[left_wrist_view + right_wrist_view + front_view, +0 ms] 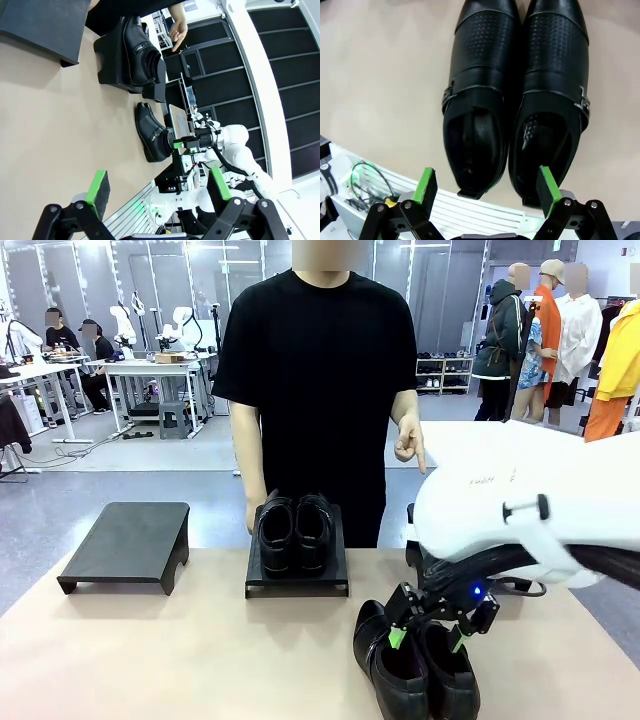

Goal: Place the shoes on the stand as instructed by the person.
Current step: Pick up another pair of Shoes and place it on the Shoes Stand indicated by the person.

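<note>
Tabletop: beige; three black stands and two pairs of glossy black shoes are carried.

Left-hand stand: unoccupied; set well apart from the right arm.

Centre stand: occupied by the first pair, laid side by side.

Second pair: laid side by side and touching on the tabletop at the robot's right, near its edge; not yet placed on any stand.

Right claw: jaws spread wide, nothing gripped; the green pads are held over the heel openings, one above each shoe; contact cannot be told.

Left claw: jaws spread wide, nothing held; kept well apart from both pairs.

Person: stood behind the centre stand; one hand is held with the index finger pointing down; the target of the point cannot be made out.

Hazards, as judged: the wrong stand may be chosen if the gesture is misread; one shoe may be left behind or dropped if only the inner walls are pinched, the leather being glossy; the centre stand and first pair may be struck should the load be carried across to the left-hand stand.
</note>
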